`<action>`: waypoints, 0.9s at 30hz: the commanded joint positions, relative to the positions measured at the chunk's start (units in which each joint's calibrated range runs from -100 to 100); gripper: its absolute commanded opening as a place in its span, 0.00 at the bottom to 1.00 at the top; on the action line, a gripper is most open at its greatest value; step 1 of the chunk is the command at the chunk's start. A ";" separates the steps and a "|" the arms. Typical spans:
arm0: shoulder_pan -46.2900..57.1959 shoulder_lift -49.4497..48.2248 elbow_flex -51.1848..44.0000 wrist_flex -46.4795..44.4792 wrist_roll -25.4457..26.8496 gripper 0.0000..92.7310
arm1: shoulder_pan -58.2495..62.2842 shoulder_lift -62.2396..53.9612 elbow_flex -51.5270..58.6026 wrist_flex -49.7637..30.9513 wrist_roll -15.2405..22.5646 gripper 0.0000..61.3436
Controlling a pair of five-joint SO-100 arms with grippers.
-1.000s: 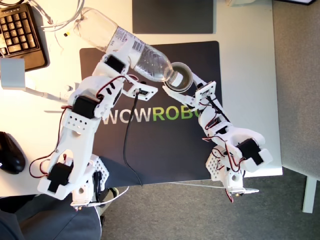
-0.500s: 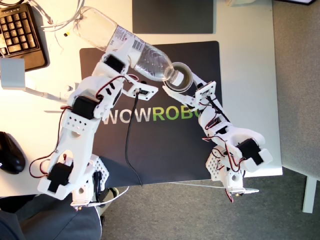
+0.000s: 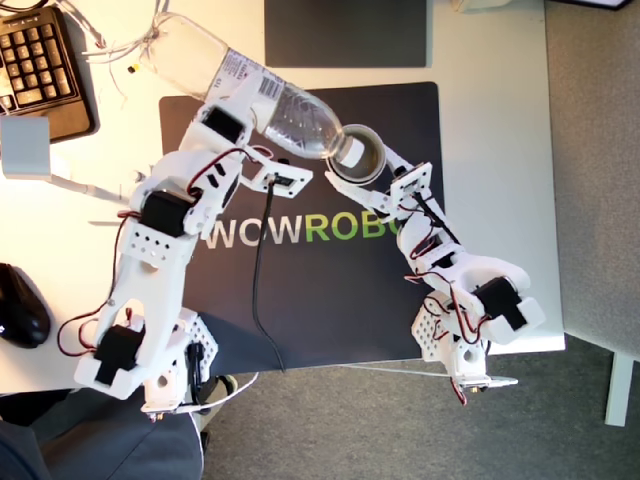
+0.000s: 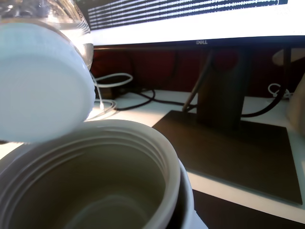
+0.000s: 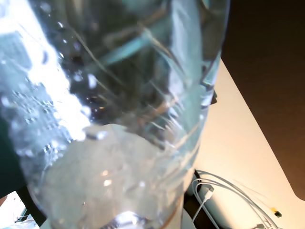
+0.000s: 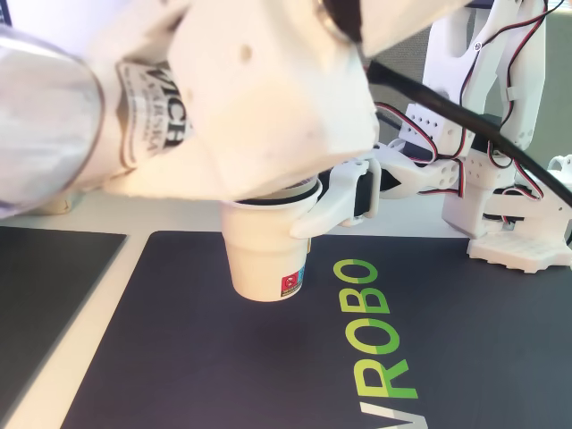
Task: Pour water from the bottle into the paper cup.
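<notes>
The clear ribbed bottle lies tilted, its white cap screwed on and hanging just over the rim of the paper cup. My second gripper, on the arm at the exterior view's left, is shut on the bottle's middle. Water and droplets show inside the bottle in the first wrist view. My first gripper, on the arm at the exterior view's right, is shut on the cup. The cup is held upright above the black mat. Its greyish inside shows no liquid.
A keyboard, a white box and a mouse lie at the exterior view's left. Cables trail near the bottle's base. A dark pad and a monitor stand behind the mat.
My second arm has shifted slightly toward the exterior view's top, carrying the bottle with it. The cup and my first arm have stayed still.
</notes>
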 commanded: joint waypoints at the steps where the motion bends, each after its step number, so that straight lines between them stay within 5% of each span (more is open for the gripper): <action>1: -0.80 -6.06 -7.19 -0.12 0.88 0.00 | 0.89 -0.12 -3.91 -1.22 -0.59 0.13; 27: -0.93 -5.45 -6.37 -0.77 1.12 0.00 | 0.89 0.65 -4.01 -1.95 -0.44 0.13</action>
